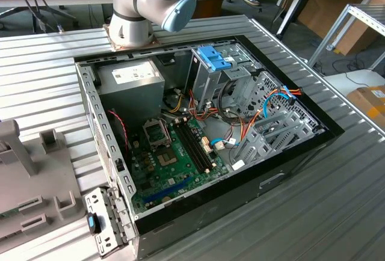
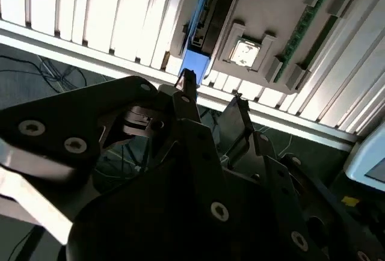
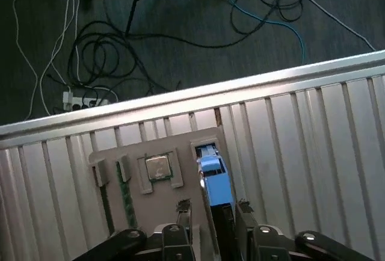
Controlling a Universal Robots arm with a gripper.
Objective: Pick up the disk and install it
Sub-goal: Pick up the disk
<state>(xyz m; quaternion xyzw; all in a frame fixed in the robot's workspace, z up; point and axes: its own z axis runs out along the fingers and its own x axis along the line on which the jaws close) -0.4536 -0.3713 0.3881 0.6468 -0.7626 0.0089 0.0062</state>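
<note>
Labels in sight, none legible.
A white label (image 1: 135, 72) on the power supply (image 1: 129, 88) and a sticker (image 1: 378, 94) on the cardboard box (image 1: 361, 101) carry print too small to make out; the chip (image 3: 157, 166) just ahead of the claw (image 3: 212, 207) shows no readable marking.

Clear to pass above the bare ribbed table (image 3: 301, 147) on both sides of the grey fixture (image 3: 180, 142). Open above the upright disk (image 3: 213, 180), which is well below the parted fingers (image 3: 183, 213) of the gripper (image 3: 212, 205). Inside the computer case (image 1: 274, 180), crowded by the drive cage (image 1: 207, 83) and by loose orange and blue cables (image 1: 267, 107); open above the motherboard (image 1: 174, 159)
</note>
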